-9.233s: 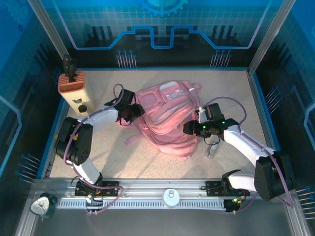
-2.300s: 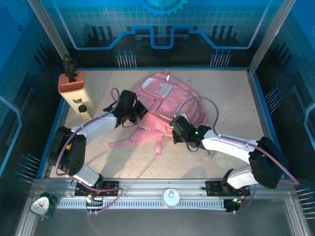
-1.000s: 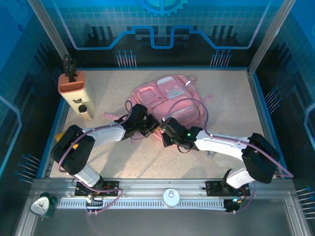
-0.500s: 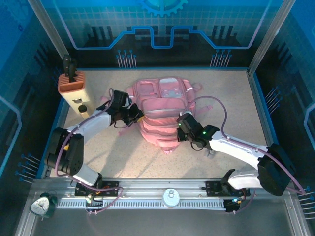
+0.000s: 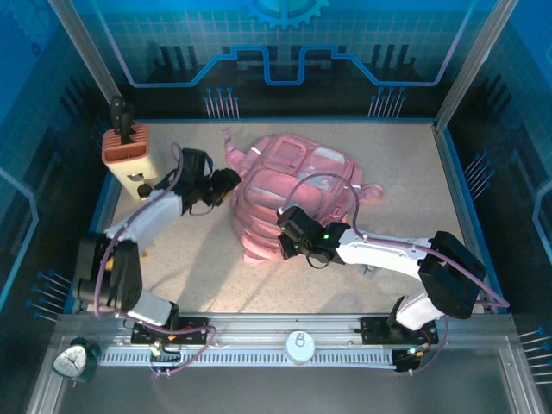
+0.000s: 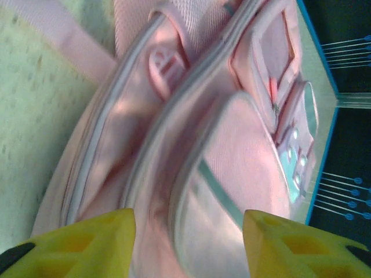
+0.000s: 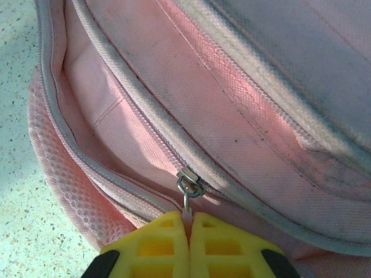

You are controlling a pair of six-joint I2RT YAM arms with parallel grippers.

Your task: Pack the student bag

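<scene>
The student bag (image 5: 289,177), a large soft pink backpack, lies in the middle of the table. My left gripper (image 5: 226,182) stands open at its left side. In the left wrist view the yellow fingertips (image 6: 75,243) are wide apart, with the bag's pink front pockets (image 6: 232,150) just ahead and nothing clamped. My right gripper (image 5: 289,239) is at the bag's near edge, shut on the pale zipper pull (image 7: 187,213) that hangs from a metal slider (image 7: 189,184). Beside the slider the zipper gapes and shows pink lining (image 7: 110,121).
An orange holder (image 5: 125,143) with dark tools stands at the back left, a small bottle (image 5: 145,191) next to it. A small grey object (image 5: 371,268) lies under the right arm. An alarm clock (image 5: 73,358) and a white round can (image 5: 299,345) sit by the front rail.
My left gripper has opened a little wider and risen. My right gripper has moved left with the zipper pull, and the bag has shifted and turned.
</scene>
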